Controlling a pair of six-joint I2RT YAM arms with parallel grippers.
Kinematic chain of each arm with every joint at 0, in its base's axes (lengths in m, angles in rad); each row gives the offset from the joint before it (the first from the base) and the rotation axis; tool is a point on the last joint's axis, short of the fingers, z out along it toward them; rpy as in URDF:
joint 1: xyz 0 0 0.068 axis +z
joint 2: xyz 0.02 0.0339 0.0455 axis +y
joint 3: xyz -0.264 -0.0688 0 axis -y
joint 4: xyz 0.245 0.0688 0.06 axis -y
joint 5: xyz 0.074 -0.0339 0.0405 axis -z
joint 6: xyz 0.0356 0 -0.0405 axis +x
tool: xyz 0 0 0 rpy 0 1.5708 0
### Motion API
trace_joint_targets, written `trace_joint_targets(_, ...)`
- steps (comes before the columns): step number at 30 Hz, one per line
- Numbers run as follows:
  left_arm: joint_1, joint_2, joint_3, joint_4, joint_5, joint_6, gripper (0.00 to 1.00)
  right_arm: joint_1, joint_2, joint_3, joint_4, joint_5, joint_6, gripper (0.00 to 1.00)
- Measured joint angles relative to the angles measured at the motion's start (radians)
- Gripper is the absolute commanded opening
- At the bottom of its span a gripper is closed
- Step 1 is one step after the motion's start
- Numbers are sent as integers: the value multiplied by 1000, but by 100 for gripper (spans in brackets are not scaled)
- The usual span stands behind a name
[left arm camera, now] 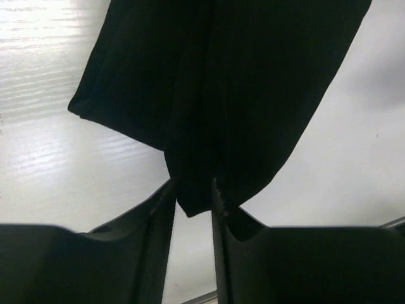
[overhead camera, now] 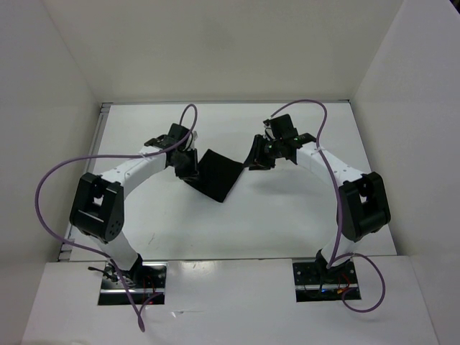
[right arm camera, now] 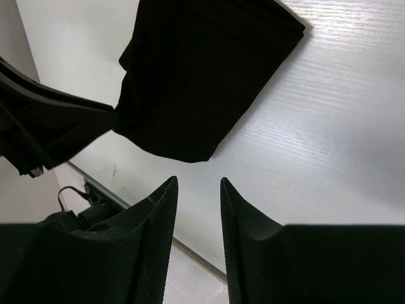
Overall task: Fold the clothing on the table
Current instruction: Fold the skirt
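The black clothing [overhead camera: 218, 176] lies mid-table on the white table [overhead camera: 287, 215], one corner raised. My left gripper [overhead camera: 188, 169] stands at its left corner. In the left wrist view that corner of the clothing [left arm camera: 234, 82] shows between the tips of the left gripper [left arm camera: 193, 183], and the rest spreads away over the table [left arm camera: 63, 164]. My right gripper [overhead camera: 260, 154] hovers just off the garment's right side. Its wrist view shows the right gripper [right arm camera: 198, 182] open with only table [right arm camera: 329, 126] between the tips, and the clothing [right arm camera: 202, 76] ahead, drawn to a point at the left fingers [right arm camera: 63, 123].
White walls close in the table on three sides. Purple cables [overhead camera: 65, 172] loop off both arms. A metal strip [right arm camera: 190, 253] marks a table edge below the right fingers. The arm bases [overhead camera: 133, 284] sit at the near edge.
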Motion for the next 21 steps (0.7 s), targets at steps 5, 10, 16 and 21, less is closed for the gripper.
trace_joint_targets(5,0,29,36,13,-18,2,0,0,2,6,-6,0,0,39)
trace_joint_targets(10,0,31,61,11,-40,2,0,0,13,10,-10,0,0,39)
trace_joint_targets(16,29,20,85,0,-137,-10,0,0,19,10,-11,-1,-3,39)
trace_joint_targets(21,48,22,87,-13,-234,-51,0,0,28,11,-12,-3,-13,35)
